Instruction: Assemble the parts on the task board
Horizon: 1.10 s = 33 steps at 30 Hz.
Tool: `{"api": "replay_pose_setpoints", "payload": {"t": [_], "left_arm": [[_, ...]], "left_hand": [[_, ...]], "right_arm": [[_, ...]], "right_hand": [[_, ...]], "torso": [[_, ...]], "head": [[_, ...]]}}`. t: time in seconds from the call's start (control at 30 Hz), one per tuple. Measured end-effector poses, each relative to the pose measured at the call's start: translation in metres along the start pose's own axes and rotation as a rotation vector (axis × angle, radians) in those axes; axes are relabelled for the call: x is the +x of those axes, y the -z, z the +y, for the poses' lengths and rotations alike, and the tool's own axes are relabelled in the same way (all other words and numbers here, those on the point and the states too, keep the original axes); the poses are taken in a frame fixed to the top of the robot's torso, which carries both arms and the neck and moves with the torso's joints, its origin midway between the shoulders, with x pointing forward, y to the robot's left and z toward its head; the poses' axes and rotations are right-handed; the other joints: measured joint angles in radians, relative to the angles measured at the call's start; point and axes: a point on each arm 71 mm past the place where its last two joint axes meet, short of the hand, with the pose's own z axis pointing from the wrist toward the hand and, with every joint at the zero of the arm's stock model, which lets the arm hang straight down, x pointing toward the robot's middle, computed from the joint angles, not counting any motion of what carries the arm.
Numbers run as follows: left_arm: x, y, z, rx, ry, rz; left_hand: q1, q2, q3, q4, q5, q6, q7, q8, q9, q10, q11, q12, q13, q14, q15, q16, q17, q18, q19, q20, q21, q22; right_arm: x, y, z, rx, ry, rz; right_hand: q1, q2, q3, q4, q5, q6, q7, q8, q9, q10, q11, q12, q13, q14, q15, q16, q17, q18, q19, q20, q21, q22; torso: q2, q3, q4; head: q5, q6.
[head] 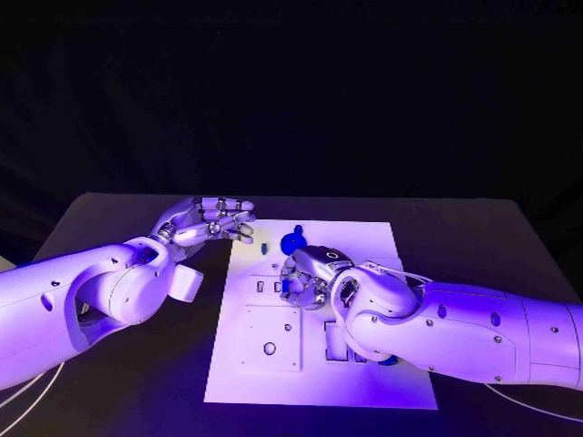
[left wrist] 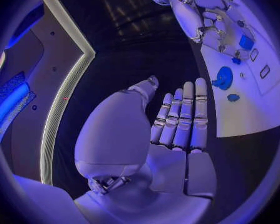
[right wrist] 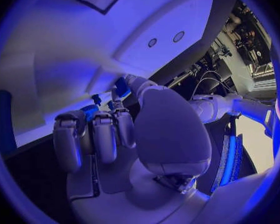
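Over the white plate of the task board (head: 371,364) on my black bench (head: 502,237), my right hand (head: 308,276) pinches a small blue part (right wrist: 121,87) at its fingertips. My left hand (head: 210,221) hovers beside the board's edge, fingers straight, holding nothing. Near it, a round blue disc part (head: 293,243) lies on the board.
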Motion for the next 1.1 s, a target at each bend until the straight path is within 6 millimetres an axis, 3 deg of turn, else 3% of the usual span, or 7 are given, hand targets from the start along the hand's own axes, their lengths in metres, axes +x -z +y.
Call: {"api": "replay_pose_setpoints", "payload": {"t": [0.33, 0.5, 0.73, 0.9, 0.97, 1.03, 1.1], "left_arm": [[0.001, 0.000, 0.000, -0.002, -0.002, 0.012], [0.001, 0.000, 0.000, -0.003, -0.007, 0.018], [0.000, -0.002, 0.002, -0.008, -0.024, 0.022], [-0.002, -0.004, 0.004, -0.023, -0.061, 0.023], [-0.003, -0.005, 0.005, -0.035, -0.085, 0.023], [-0.004, -0.006, 0.007, -0.053, -0.109, 0.025], [-0.004, -0.008, 0.009, -0.080, -0.144, 0.032]], "left_hand": [[0.000, 0.000, 0.000, 0.000, 0.000, 0.000, 0.000, -0.004, 0.000, -0.004, 0.004, 0.000, 0.000, 0.003, -0.003, 0.028, 0.014, 0.000, -0.004, -0.004, 0.029, 0.014], [-0.004, -0.004, 0.000, 0.000, 0.000, -0.006, -0.001, -0.004, 0.001, -0.007, 0.000, 0.000, 0.000, 0.009, -0.008, 0.097, 0.049, 0.000, -0.011, -0.011, 0.084, 0.048], [-0.015, -0.006, 0.003, -0.003, 0.000, -0.011, -0.002, -0.004, 0.008, -0.020, -0.006, 0.016, 0.005, 0.020, -0.020, 0.298, 0.147, 0.000, -0.012, -0.020, 0.238, 0.144], [-0.052, -0.017, -0.013, 0.033, 0.000, 0.001, -0.006, 0.018, 0.025, 0.059, -0.047, 0.171, 0.081, 0.101, -0.062, 0.539, 0.265, 0.000, 0.026, -0.059, 0.412, 0.244], [-0.065, -0.025, -0.027, 0.052, -0.001, 0.029, -0.015, 0.056, 0.044, 0.081, -0.065, 0.303, 0.163, 0.243, -0.080, 0.721, 0.461, -0.001, 0.118, -0.073, 0.535, 0.382], [-0.100, -0.017, -0.048, 0.084, -0.004, 0.052, -0.023, 0.108, 0.072, 0.069, -0.078, 0.461, 0.271, 0.349, -0.091, 0.845, 0.623, -0.026, 0.196, -0.083, 0.626, 0.506], [-0.117, -0.007, -0.058, 0.117, -0.004, 0.058, -0.032, 0.171, 0.110, 0.028, -0.090, 0.642, 0.394, 0.429, -0.100, 0.931, 0.749, -0.032, 0.256, -0.092, 0.693, 0.601]], "right_arm": [[0.001, 0.001, 0.000, -0.013, -0.001, 0.002], [0.000, 0.002, 0.001, -0.024, -0.005, -0.004], [-0.005, 0.009, -0.002, -0.039, -0.023, -0.033], [-0.029, 0.013, -0.010, -0.064, -0.035, -0.081], [-0.045, 0.013, -0.016, -0.078, -0.047, -0.102], [-0.058, 0.014, -0.022, -0.088, -0.069, -0.115], [-0.074, 0.015, -0.031, -0.094, -0.109, -0.133]], "right_hand": [[0.019, -0.031, -0.091, 0.002, 0.000, -0.037, 0.008, -0.023, -0.008, -0.016, 0.016, -0.021, 0.000, 0.000, 0.007, -0.006, 0.000, 0.000, 0.000, 0.007, 0.000, 0.000], [0.062, 0.000, -0.276, 0.065, 0.004, -0.047, 0.012, -0.029, -0.010, -0.021, 0.015, -0.025, 0.000, 0.000, 0.014, -0.006, 0.000, 0.000, -0.002, 0.016, 0.000, 0.001], [0.068, 0.005, -0.315, 0.072, 0.004, -0.050, 0.015, -0.029, -0.011, -0.025, 0.018, -0.025, 0.000, 0.000, 0.014, -0.006, 0.000, 0.000, -0.002, 0.016, 0.000, 0.001], [0.087, 0.024, -0.334, 0.072, 0.004, -0.069, 0.019, -0.041, -0.016, -0.025, 0.018, -0.029, 0.000, 0.000, 0.014, -0.006, 0.000, 0.000, -0.002, 0.016, 0.000, 0.001], [0.109, 0.045, -0.334, 0.072, -0.041, -0.063, 0.014, -0.036, -0.014, -0.025, 0.018, -0.020, 0.000, 0.000, 0.014, -0.006, 0.000, 0.000, -0.002, 0.016, -0.026, 0.001], [0.119, 0.055, -0.334, 0.071, -0.045, -0.053, 0.012, -0.025, -0.012, -0.025, 0.017, -0.017, 0.000, 0.000, 0.014, -0.006, 0.001, 0.000, -0.002, 0.016, -0.037, 0.001], [0.111, 0.067, -0.332, 0.070, -0.051, -0.049, 0.011, -0.020, -0.011, -0.020, 0.020, -0.006, 0.000, 0.000, 0.014, -0.006, 0.001, 0.000, -0.002, 0.016, -0.041, 0.001]], "torso": [[0.000, 0.0003, 0.0003], [0.000, 0.0008, 0.0004], [-0.001, 0.0014, 0.0005], [-0.003, 0.0032, 0.0001], [-0.004, 0.0038, -0.0004], [-0.007, 0.0055, -0.0020], [-0.010, 0.0072, -0.0038]], "head": [[-0.001, 0.002], [0.000, 0.005], [-0.001, 0.006], [0.001, 0.008], [0.002, 0.011], [0.004, 0.011], [0.005, 0.009]]}}
